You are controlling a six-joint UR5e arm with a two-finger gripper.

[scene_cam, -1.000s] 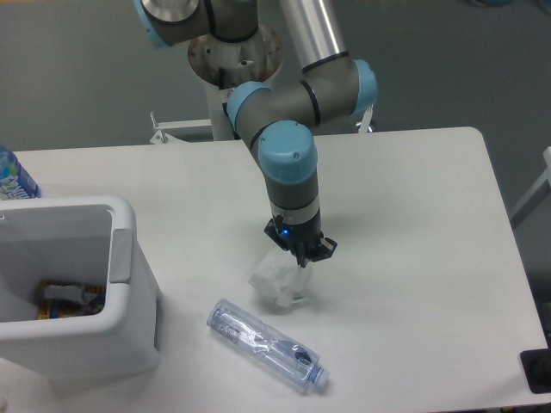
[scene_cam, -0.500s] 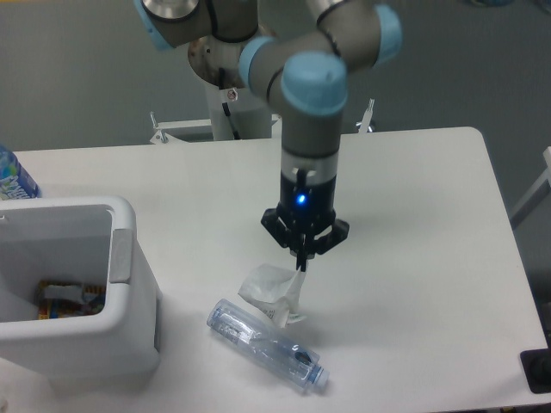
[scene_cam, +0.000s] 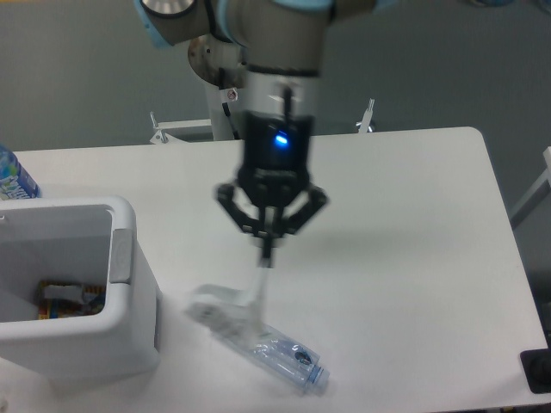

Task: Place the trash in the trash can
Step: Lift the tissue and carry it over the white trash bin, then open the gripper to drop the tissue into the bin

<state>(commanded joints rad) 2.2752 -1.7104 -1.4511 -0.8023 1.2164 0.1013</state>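
My pincer (scene_cam: 269,255) at frame centre pinches a corner of the blurred paper wad (scene_cam: 225,307) — it dangles over the clear bottle (scene_cam: 280,354), right of the trash can (scene_cam: 120,258).

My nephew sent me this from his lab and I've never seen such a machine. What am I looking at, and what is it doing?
This is one picture from a fixed camera looking down at a white table. The grey and blue thing coming from the top is a robot arm. At its tip is the end effector, two fingers that pinch. They are pinched on a crumpled white paper wad, which hangs from them, blurred by motion. Below it a clear plastic bottle lies on its side on the table. At left stands a white trash can, open on top, with some rubbish already inside. Behind it, at the picture's edge, part of a labelled bottle shows. The job is to drop the paper and the clear bottle into the can.
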